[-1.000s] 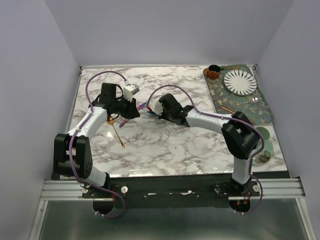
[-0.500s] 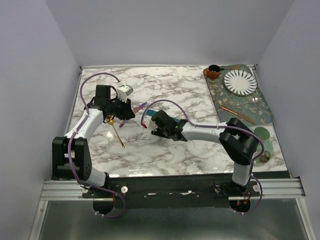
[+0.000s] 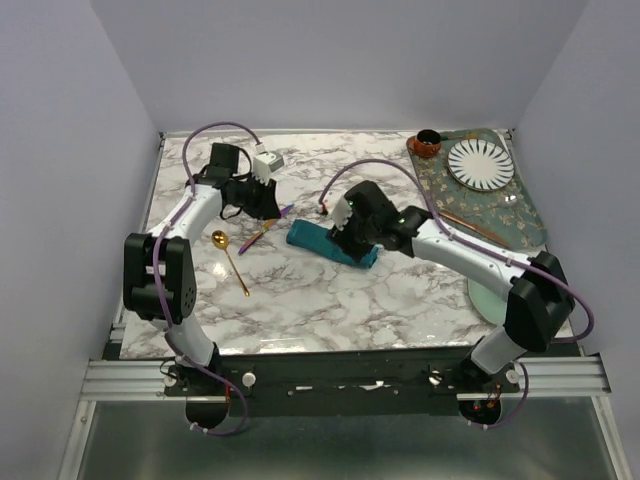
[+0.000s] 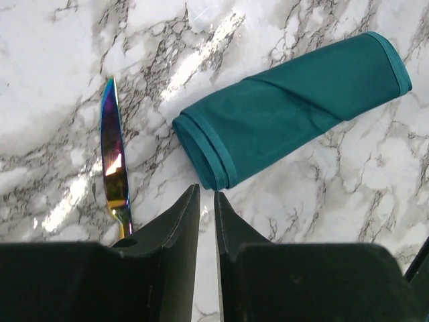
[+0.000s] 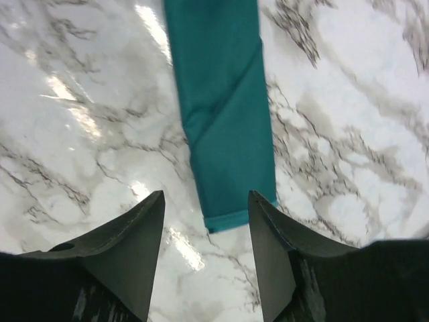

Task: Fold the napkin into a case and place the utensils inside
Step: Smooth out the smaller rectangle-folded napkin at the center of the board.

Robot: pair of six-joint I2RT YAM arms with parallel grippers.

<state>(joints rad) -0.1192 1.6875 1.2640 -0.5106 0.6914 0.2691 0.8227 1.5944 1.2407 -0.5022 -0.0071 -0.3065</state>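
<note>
Right now my right fingers [image 5: 206, 196] stand spread apart and grip nothing. In the right wrist view, the near end of the case [image 5: 224, 100] lies on the marble below the gap between them, closer to the right-hand fingertip. It runs away from me as a narrow teal strip with one diagonal fold line across it. I cannot tell whether my fingertips touch the cloth.

My left fingers [image 4: 206, 201] are drawn close together, with only a slim slit between them and nothing in it. Just beyond their tips in the left wrist view lies the case's doubled, hemmed end, with the rest of the roll slanting up to the right. Beside that end, but apart from it, the iridescent knife [image 4: 114, 161] lies flat with its blade pointing away and its handle running under my left fingertip.

From above, the case [image 3: 325, 243] lies near the middle of the surface [image 3: 330, 300], with the right fingers [image 3: 350, 230] over its right part and the left fingers [image 3: 270, 205] off to its left. The knife [image 3: 262, 232] lies between the case and the gold spoon [image 3: 232, 265], which rests further left, well apart from the cloth.

At the far right corner, a patterned mat [image 3: 520, 215] carries a striped white plate [image 3: 480, 165], a brown cup [image 3: 428, 143] and copper sticks [image 3: 478, 228]. A pale green saucer [image 3: 483, 297] shows partly behind my right arm.
</note>
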